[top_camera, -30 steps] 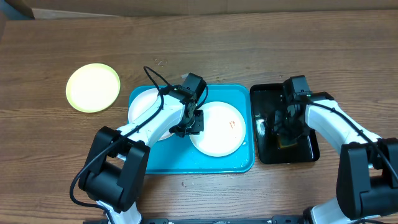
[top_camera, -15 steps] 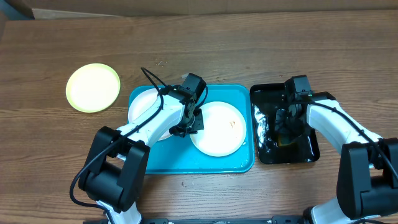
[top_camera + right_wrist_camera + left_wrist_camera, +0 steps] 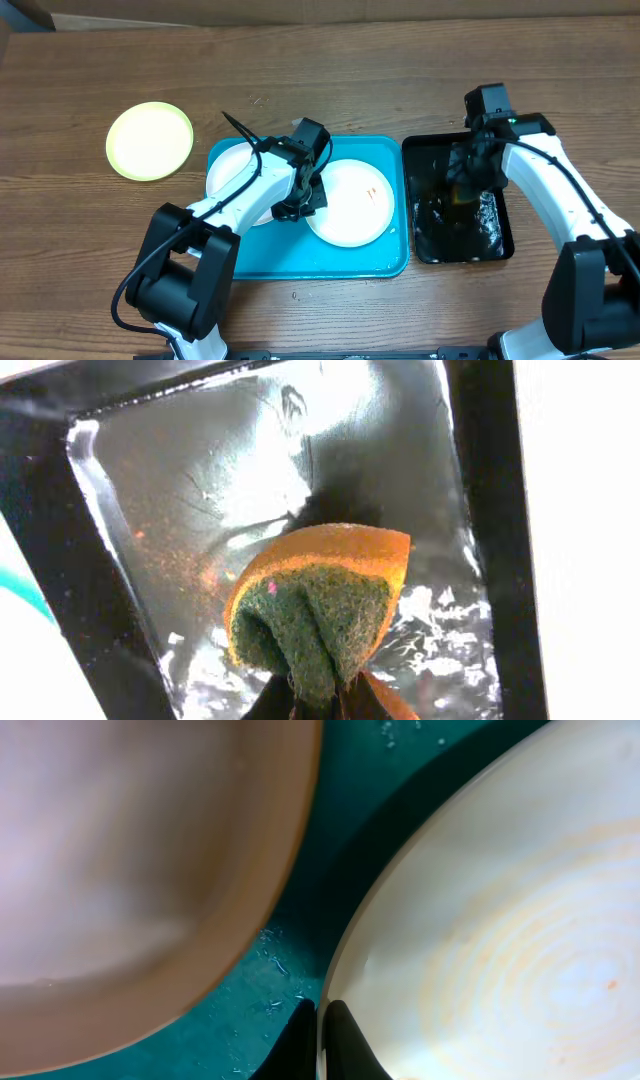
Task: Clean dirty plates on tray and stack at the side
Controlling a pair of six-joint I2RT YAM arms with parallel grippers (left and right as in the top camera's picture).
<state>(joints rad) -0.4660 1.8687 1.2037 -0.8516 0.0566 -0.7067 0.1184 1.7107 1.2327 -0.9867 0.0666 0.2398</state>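
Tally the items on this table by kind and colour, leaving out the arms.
White plates: 2
Yellow-green plate: 1
Turquoise tray: 1
Black tray: 1
Sponge: 1
Total: 6

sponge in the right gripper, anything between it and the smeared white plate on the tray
Nothing visible blocks the sponge. Only the low black tray wall and blue tray rim lie between. The left gripper pinches the plate's far edge.

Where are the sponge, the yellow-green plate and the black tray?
sponge [image 3: 315, 610], right wrist view, green scouring face.
yellow-green plate [image 3: 150, 141], overhead view, its centre.
black tray [image 3: 462, 258], overhead view, front rim.
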